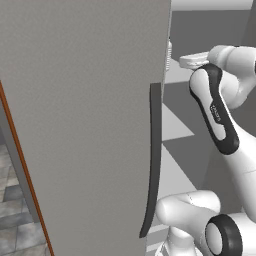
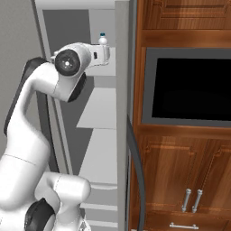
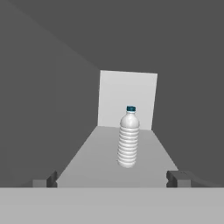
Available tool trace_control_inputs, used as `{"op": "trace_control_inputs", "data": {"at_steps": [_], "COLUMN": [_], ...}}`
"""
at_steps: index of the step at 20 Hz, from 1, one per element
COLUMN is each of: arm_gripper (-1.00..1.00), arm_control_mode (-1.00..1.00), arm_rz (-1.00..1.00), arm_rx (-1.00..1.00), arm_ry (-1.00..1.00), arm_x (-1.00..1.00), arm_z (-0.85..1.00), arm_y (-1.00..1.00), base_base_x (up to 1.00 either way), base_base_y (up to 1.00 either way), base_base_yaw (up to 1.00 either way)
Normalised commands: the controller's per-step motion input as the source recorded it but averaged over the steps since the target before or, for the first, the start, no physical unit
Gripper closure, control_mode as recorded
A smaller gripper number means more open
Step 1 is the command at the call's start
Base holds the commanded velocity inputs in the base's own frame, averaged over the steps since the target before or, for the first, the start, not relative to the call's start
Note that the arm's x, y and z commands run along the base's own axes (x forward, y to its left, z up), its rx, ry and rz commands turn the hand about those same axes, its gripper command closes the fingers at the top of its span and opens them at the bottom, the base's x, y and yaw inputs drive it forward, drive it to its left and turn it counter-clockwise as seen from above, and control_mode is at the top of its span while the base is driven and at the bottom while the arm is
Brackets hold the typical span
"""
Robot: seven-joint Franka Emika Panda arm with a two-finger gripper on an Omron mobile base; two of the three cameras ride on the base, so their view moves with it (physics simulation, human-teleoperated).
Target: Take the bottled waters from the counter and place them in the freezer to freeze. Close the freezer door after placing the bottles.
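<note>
One bottled water [image 3: 128, 138], clear and ribbed with a teal cap, stands upright on a pale upper shelf [image 3: 87, 162] inside the freezer. Its cap and shoulder peek above my hand in the right base view [image 2: 103, 39]. My gripper [image 3: 114, 179] is open, level with that shelf. Its fingertips [image 3: 178, 178] sit wide apart, short of the bottle, with nothing between them. The freezer door [image 1: 85, 125] stands swung open on my right, and the shut left door's long dark bar handle [image 1: 154, 160] faces me. The counter is out of view.
My arm reaches into the freezer past lower pale shelves [image 2: 97, 108]. To the right are the open freezer door's grey edge [image 2: 122, 113], a black wall oven [image 2: 194, 88] and wooden cabinets [image 2: 180, 180]. Tiled floor [image 1: 15, 215] shows at the far left.
</note>
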Motion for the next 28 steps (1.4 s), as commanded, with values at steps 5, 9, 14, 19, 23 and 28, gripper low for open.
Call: {"op": "trace_control_inputs", "data": {"at_steps": [5,9,14,19,23,28], "arm_gripper": [-1.00,-1.00,-1.00,-1.00,-1.00,-1.00], "arm_control_mode": [-1.00,-1.00,-1.00,-1.00,-1.00,-1.00], "arm_rz": [-0.15,-0.25,-0.17,-0.05,0.00,0.00], "arm_rx": [0.00,0.00,0.00,0.05,0.07,0.13], "arm_ry": [0.20,0.26,0.12,0.03,0.05,0.20], "arm_x": [-0.61,-0.60,-0.83,-0.99,-0.82,-0.40], "arm_z": [0.09,0.03,-0.01,-0.24,-0.31,-0.30], "arm_y": [0.07,0.12,0.24,0.18,0.02,0.00], "base_base_x": [0.00,0.00,0.00,0.00,0.00,0.00], "base_base_y": [0.00,0.00,0.00,0.00,0.00,0.00], "base_base_yaw": [0.00,0.00,0.00,0.00,0.00,0.00]}}
